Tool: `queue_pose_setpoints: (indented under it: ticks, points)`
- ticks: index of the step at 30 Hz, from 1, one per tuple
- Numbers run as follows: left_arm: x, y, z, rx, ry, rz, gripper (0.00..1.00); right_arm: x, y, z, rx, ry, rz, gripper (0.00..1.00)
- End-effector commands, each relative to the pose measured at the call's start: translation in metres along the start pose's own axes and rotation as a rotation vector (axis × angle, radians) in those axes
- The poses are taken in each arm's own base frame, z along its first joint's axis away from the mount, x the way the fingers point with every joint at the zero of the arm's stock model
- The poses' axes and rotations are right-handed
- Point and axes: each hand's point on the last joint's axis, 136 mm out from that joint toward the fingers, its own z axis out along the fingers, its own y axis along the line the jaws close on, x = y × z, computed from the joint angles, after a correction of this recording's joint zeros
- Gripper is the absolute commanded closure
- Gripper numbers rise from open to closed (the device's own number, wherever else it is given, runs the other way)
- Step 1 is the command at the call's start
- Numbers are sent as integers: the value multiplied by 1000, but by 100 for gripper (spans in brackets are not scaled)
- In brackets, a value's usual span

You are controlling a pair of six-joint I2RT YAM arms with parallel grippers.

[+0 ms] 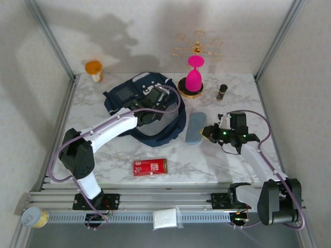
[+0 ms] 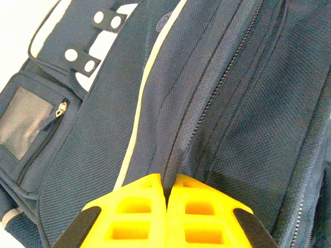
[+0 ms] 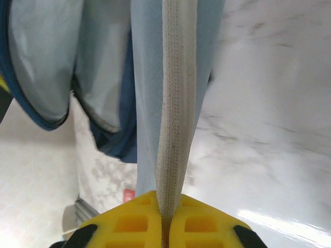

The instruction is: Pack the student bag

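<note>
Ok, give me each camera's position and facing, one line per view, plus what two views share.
Top external: above and behind the arms, looking down on the table; both arms show, bases nearest.
Left wrist: on the left arm, facing along the left gripper onto the backpack; its yellow fingers show.
Right wrist: on the right arm, facing along the right gripper, shut on the pencil case; its yellow fingers show.
Shared: backpack in all three; pencil case in top and right wrist.
</note>
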Motion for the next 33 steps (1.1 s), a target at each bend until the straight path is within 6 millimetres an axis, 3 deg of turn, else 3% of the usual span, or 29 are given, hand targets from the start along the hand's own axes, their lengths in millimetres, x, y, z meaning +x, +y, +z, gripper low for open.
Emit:
queue_pose_setpoints:
  ticks: [1, 7, 13, 16, 19, 22, 25, 29, 30, 33]
  points:
    - [-52, 7, -45, 27, -136, -190, 100, -17, 39, 12, -105, -33, 9, 92]
    - [-68, 4, -64, 43, -160, -345, 100, -47, 87, 67, -158, -104, 16, 91]
    - [-84, 12, -82, 55, -193, -485, 100, -80, 105, 136, -192, -222, 63, 89]
    - [-94, 17, -92, 64, -222, -568, 100, -86, 119, 174, -238, -228, 37, 87]
    - [-99, 27, -98, 47, -251, -632, 100, -87, 126, 201, -293, -232, 41, 75]
    - [-102, 30, -100, 53, -262, -666, 100, -79, 125, 215, -266, -209, 11, 56]
    - [-101, 31, -97, 51, -259, -663, 100, -70, 118, 206, -216, -206, -20, 46]
    - [-97, 31, -92, 49, -251, -675, 100, -65, 92, 185, -117, -250, 0, 47]
    - [-98, 29, -92, 62, -253, -679, 100, -63, 90, 183, -119, -253, 4, 53]
    - [-96, 23, -89, 91, -248, -691, 100, -62, 91, 195, -122, -215, -9, 64]
